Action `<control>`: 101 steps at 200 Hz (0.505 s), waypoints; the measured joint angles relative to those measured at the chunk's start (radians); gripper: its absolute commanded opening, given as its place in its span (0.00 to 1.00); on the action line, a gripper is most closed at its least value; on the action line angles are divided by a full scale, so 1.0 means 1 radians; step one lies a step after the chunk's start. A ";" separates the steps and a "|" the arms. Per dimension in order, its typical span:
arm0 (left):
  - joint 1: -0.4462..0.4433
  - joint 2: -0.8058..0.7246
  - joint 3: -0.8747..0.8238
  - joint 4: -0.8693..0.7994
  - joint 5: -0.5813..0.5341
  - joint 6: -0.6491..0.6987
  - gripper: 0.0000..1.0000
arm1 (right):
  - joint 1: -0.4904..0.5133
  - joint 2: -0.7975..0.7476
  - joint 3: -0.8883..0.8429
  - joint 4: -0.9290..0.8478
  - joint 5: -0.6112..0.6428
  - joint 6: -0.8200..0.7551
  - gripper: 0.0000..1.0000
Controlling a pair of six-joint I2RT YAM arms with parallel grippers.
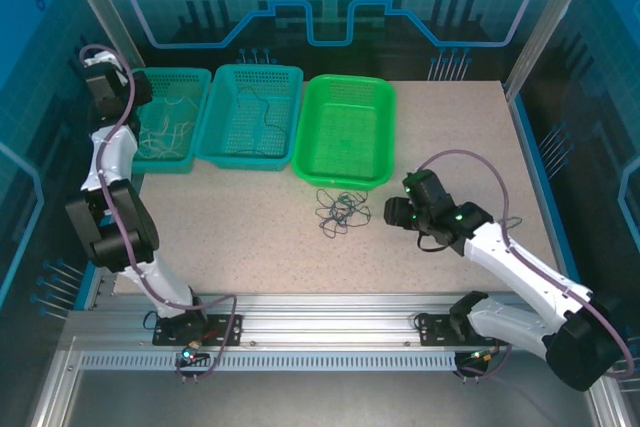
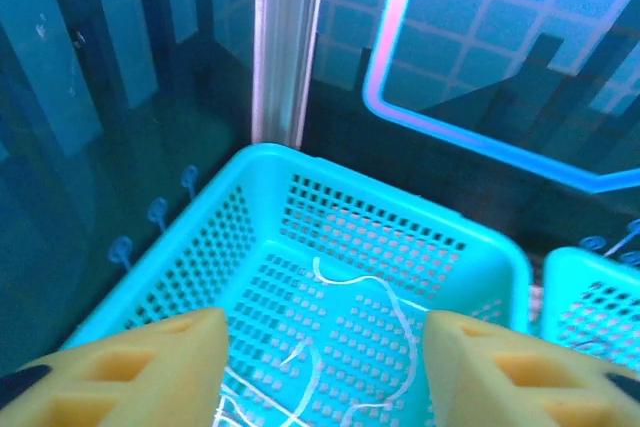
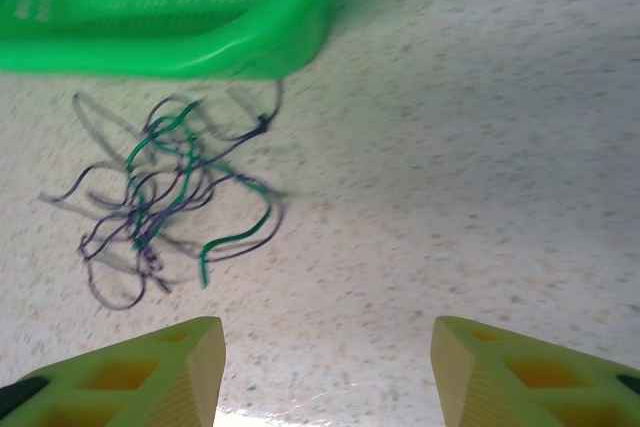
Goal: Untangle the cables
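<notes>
Speckled tabletop (image 1: 250, 237) holds tangled cables (image 1: 338, 210) beside the green basket (image 1: 345, 132); right gripper (image 3: 327, 347) and left gripper (image 2: 327, 342) gape empty. Grabbing mid-clump could tighten the knot.

I'm looking into a robotics lab test cell. An aluminium-extrusion frame (image 1: 330, 332) edges a speckled table (image 1: 450, 137), blue circuit-patterned wall panels (image 1: 330, 7) enclose it, and three plastic sorting baskets (image 1: 345, 127) sit in a row.
</notes>
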 measured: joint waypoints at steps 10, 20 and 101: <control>-0.002 -0.016 -0.011 0.008 0.031 -0.038 0.61 | -0.043 -0.013 0.006 -0.014 0.002 0.003 0.60; -0.010 -0.045 -0.028 0.023 0.064 -0.079 0.62 | -0.097 -0.027 0.009 -0.026 0.005 0.003 0.60; -0.372 -0.338 -0.205 0.207 0.320 -0.241 0.63 | -0.621 0.062 0.072 -0.127 -0.066 -0.029 0.63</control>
